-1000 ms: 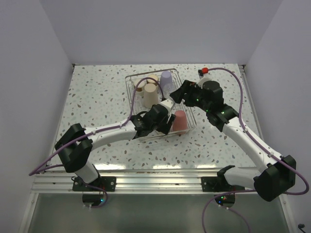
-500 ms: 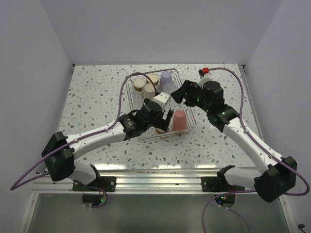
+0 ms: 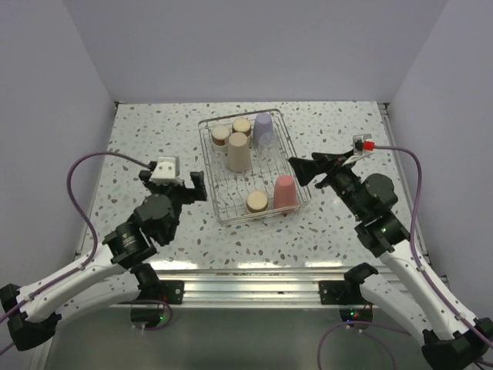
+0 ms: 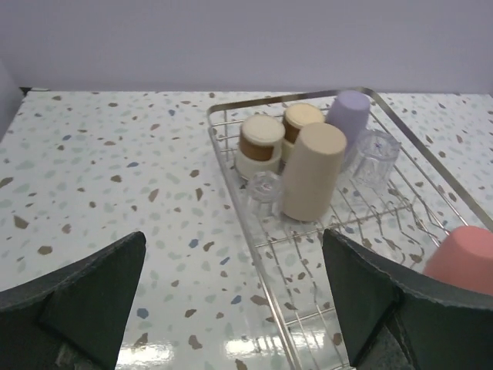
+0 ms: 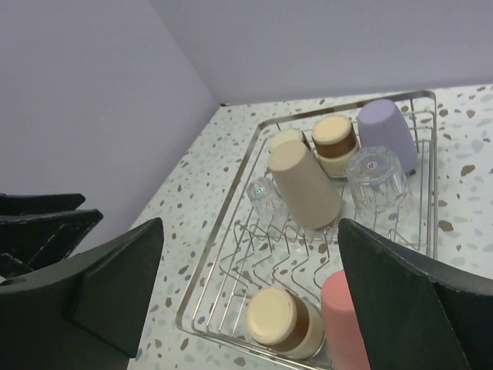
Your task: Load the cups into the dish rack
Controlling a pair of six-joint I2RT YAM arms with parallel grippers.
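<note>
Bright even light, soft shadows, sharp pics, mild glare on table nr cam.

— What's around you there?
— Your table is white terrazzo with coloured flecks (it shines a little). Plain pale lavender walls box it in on three sides.
— And the near edge?
— A silver metal rail runs along it.

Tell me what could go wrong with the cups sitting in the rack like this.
The tall tumbler stands close beside a small glass; a knock to the rack could tip it onto the glass. The pink cup sits at the rack's near right corner, close to the open right hand, which might clip it if it swings inward.
</note>
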